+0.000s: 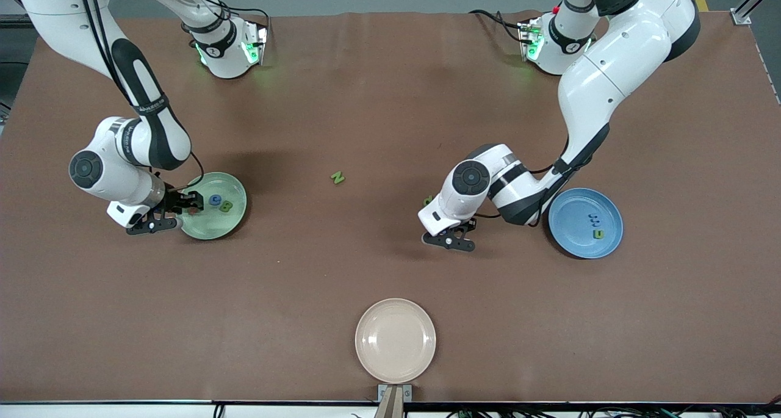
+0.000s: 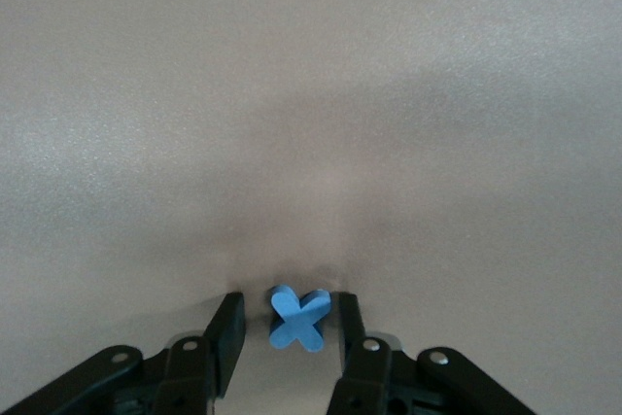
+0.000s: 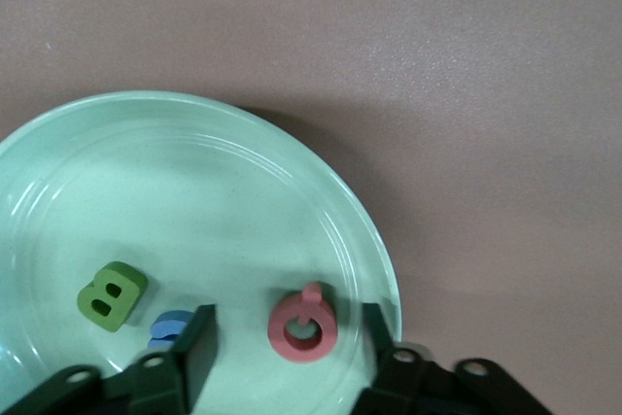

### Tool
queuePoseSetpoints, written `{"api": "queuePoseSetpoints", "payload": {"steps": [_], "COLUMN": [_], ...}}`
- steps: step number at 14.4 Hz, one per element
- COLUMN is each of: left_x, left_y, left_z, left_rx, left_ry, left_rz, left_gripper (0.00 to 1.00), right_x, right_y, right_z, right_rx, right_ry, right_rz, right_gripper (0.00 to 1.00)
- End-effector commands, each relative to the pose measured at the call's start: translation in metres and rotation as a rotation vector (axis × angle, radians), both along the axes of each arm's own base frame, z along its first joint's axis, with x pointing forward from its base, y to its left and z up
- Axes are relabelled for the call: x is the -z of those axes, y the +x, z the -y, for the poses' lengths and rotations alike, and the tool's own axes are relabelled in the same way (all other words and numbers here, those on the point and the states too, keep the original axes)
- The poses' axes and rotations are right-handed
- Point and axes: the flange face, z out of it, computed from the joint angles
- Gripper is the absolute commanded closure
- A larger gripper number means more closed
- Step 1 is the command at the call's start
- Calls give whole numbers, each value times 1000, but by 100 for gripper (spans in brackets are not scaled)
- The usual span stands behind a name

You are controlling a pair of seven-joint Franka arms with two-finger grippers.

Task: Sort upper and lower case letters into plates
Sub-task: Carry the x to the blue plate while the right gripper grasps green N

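**Letters going into the green and blue plates**

My right claw [image 3: 292,337] hangs low over the pale green plate [image 1: 235,218], at the edge of it toward the right arm's end of the surface [image 1: 390,100]. Its fingers [image 3: 194,337] stand apart, with the red Q [image 3: 303,326] lying flat on the plate between them, touching neither one. The green B [image 3: 112,294] and the blue C [image 3: 170,326] lie on the same plate close by; the C is partly hidden by one finger.

My left claw [image 2: 287,332] is down at the surface, beside the blue plate [image 1: 570,238] on the side toward the pale green plate. Its fingers [image 2: 225,332] bracket the blue x [image 2: 300,318]: both fingers stand slightly off the letter, so the claw is about half open, still closing, and does not grip it yet.

The blue plate holds the blue m [image 1: 593,218] and a green small letter [image 1: 599,234], just beside each other. The green N [image 1: 337,177] lies alone on the surface, between the two plates and farther from the front camera than the pale green plate. Another green letter [image 1: 429,200] peeks out beside my left wrist. A beige plate [image 1: 395,340] sits nearer to the front camera than the green N.
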Motion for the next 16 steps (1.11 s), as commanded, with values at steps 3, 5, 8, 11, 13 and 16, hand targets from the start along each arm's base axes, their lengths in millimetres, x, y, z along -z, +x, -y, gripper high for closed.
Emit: {"api": "queuePoseSetpoints", "payload": {"steps": [3, 5, 8, 11, 13, 16], "left_x": [2, 3, 3, 2, -5, -38], "left_y": [2, 0, -2, -3, 2, 1], "left_z": [5, 5, 8, 7, -3, -18], "left_rx": [-10, -9, -12, -18, -26, -42], "left_ry": [-4, -2, -2, 6, 25, 76], "left_rz": [-2, -4, -5, -8, -11, -76], "left_gripper": [63, 67, 82, 90, 90, 90], "right_x": [-28, -39, -41, -38, -39, -25], "right_y": [0, -4, -21, -36, -46, -78], "right_z": [-57, -110, -192, -247, -280, -340], "right_rx": [110, 206, 288, 405, 613, 840], "right_ry": [-7, -30, -56, -63, -53, -63], "right_rz": [-55, -52, -47, -19, 17, 33], "right_gripper": [0, 0, 0, 0, 0, 0]}}
